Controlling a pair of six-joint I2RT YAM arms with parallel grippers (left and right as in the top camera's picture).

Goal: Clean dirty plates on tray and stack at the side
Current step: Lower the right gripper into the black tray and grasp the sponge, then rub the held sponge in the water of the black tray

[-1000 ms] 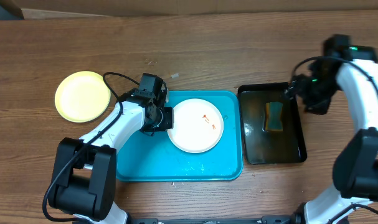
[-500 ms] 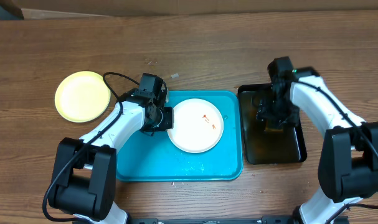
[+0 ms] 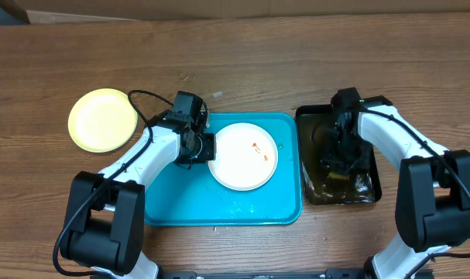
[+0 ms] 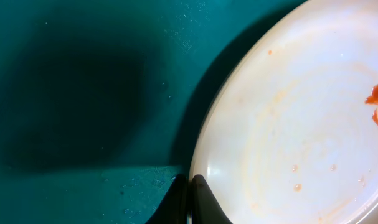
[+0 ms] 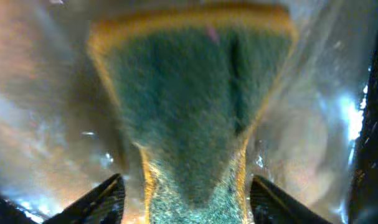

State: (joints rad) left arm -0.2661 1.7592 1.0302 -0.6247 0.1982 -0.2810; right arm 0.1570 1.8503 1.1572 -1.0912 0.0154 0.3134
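1 second on, right jaws have dropped open astride sponge (image 5: pixel 189 106); left jaws pinch plate (image 3: pixel 242 167).

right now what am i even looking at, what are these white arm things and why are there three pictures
These are two robot arms at a wooden table. The wide picture comes from a camera above. The two close-ups come from a camera on each wrist.

The left end effector is pinched shut on the rim of a white plate with small orange smears. That plate lies on a teal tray. A yellow plate sits on the table to the side of the tray.

The right end effector is open, with a finger on either side of a sponge. The sponge lies in a black tray of water and is not yet gripped.
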